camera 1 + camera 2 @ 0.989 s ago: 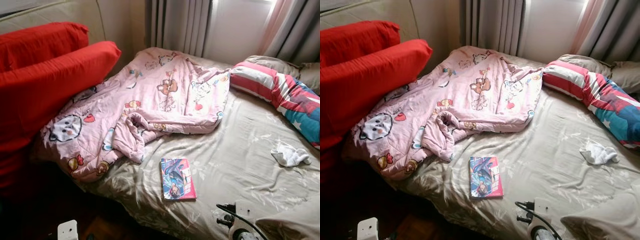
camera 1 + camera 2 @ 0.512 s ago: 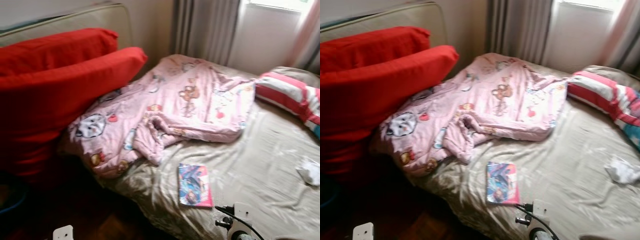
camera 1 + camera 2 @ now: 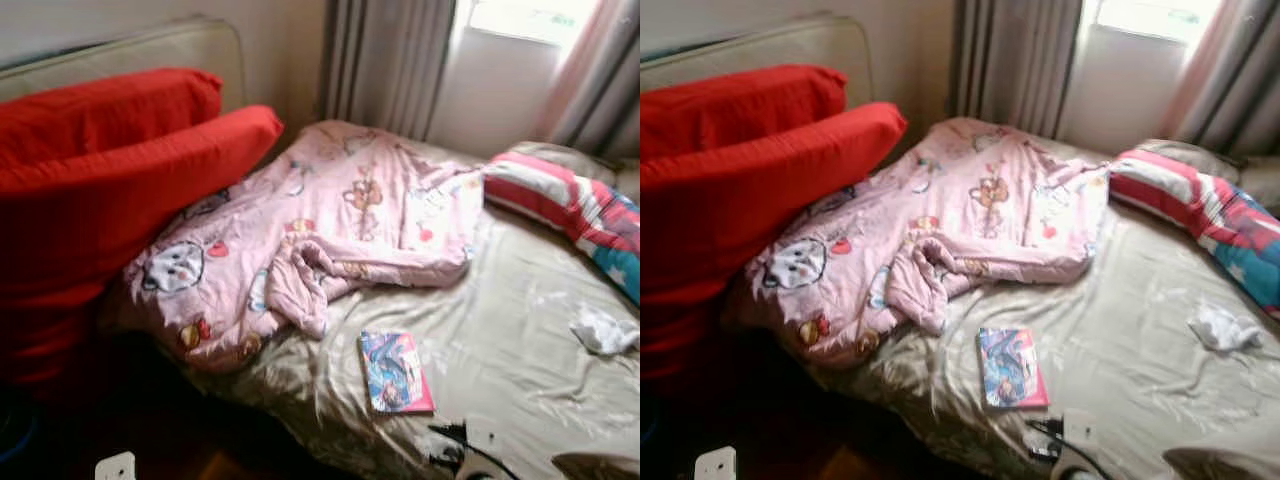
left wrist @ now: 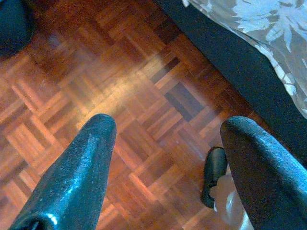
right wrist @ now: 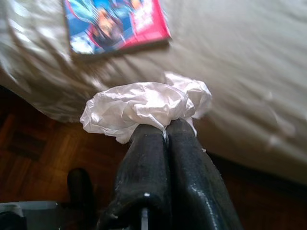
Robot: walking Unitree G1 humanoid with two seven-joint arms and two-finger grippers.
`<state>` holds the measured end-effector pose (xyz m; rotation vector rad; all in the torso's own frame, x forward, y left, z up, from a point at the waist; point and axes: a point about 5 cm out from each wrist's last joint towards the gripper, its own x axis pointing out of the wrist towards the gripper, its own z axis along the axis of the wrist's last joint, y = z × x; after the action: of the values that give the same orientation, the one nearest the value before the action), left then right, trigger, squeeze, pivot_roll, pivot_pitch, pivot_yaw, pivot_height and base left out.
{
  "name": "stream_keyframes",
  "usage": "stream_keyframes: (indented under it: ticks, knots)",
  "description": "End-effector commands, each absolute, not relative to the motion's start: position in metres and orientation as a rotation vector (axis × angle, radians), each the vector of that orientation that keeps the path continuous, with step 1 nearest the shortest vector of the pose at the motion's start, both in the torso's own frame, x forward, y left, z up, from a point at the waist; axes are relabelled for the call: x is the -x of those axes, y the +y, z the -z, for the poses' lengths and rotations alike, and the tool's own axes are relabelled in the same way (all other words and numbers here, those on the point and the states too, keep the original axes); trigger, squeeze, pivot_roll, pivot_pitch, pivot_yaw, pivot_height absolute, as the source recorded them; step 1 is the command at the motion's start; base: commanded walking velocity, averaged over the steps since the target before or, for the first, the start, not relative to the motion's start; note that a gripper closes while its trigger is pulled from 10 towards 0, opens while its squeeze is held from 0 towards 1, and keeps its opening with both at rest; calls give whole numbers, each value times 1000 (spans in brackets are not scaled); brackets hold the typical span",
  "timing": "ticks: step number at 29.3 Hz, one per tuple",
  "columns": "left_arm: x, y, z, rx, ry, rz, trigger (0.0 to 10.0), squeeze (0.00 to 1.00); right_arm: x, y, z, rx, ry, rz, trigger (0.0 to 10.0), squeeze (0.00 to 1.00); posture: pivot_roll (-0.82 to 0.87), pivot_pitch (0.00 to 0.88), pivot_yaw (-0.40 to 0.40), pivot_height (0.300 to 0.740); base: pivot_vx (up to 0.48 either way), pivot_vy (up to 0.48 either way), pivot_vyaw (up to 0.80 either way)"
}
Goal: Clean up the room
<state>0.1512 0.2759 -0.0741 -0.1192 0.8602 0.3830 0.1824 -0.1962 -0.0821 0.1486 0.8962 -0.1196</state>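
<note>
Looking down, we face a bed (image 3: 520,340) covered by a beige sheet, its near edge running from lower left toward lower right, with dark wood floor (image 4: 96,86) below it. Our right gripper (image 5: 165,132) hangs just off that near edge, fingers pressed fully together and pinching a crumpled white tissue (image 5: 139,108). The wad bulges out past the fingertips, over the line where sheet meets floor.

Just beyond the tissue lies a comic book (image 3: 396,371), flat on the sheet near the bed's edge, its long axis running roughly away from us toward the curtains (image 3: 385,60). A second white crumpled wad (image 3: 603,332) rests on the sheet well to the right, apart from the book.

A pink cartoon-print blanket (image 3: 310,230) is bunched across the far left of the mattress, spilling over the left edge. Two red cushions (image 3: 110,190) lean against it and the headboard (image 3: 150,50). A red, white and blue striped pillow (image 3: 570,205) lies along the far right.

Our left gripper (image 4: 168,139) hangs over the parquet beside the bed's dark base, fingers wide apart and holding nothing. Between blanket, book and right-hand wad, the sheet is bare though wrinkled.
</note>
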Motion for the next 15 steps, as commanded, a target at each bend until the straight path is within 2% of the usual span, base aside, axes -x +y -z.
stream_keyframes:
  ticks: [1,11,15]
  knots:
    - [-150,270,77,116,887,-355,10000,0,-179,-203,83,-142,908,136,10000,0,139,0,-25,740,0,390,0]
    - [-148,260,82,118,904,-340,10000,0,-179,-206,83,-132,915,130,10000,0,143,0,-25,740,0,390,0]
    - [-146,259,82,116,909,-341,10000,0,-182,-199,82,-128,917,115,10000,0,146,0,-25,740,0,390,0]
